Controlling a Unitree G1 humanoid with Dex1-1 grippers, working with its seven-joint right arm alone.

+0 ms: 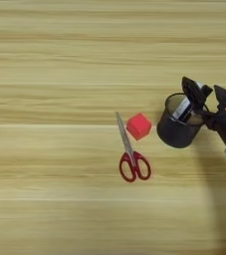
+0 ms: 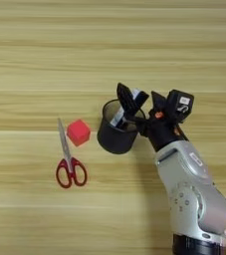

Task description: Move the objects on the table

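Pen cup (image 2: 115, 133) sits upright on the surface (image 2: 112, 50), directly under and just left of the fingers (image 2: 134, 105); black wire mesh, open top, so my read is light, stiff enough but thin-walled, easy to tip or slide if nudged at the rim. The white strip (image 2: 118, 117) leans inside it, upper end at the rim right by the fingers' tips; thin, flat, probably slick and a bit flexible, best pinched across its flat faces near the top end. Fingers are at the cup mouth, one black finger (image 2: 126, 99) over the far rim and the tip apparently dipping in; whether they're closed on the strip, spread, or bracketing the rim — can't tell, the black on black hides it. For the cup itself, a rim pinch on the wall nearest the fingers looks like the sensible hold. Right arm (image 2: 191, 191) comes up from below the fingers, silver forearm angled up and left, wrist bent so the fingers point left over the cup. Further left of the fingers, clear of the cup: red cube (image 2: 78, 132) just beside it, then red-handled scissors (image 2: 68, 162) lying flat, blades pointing away.
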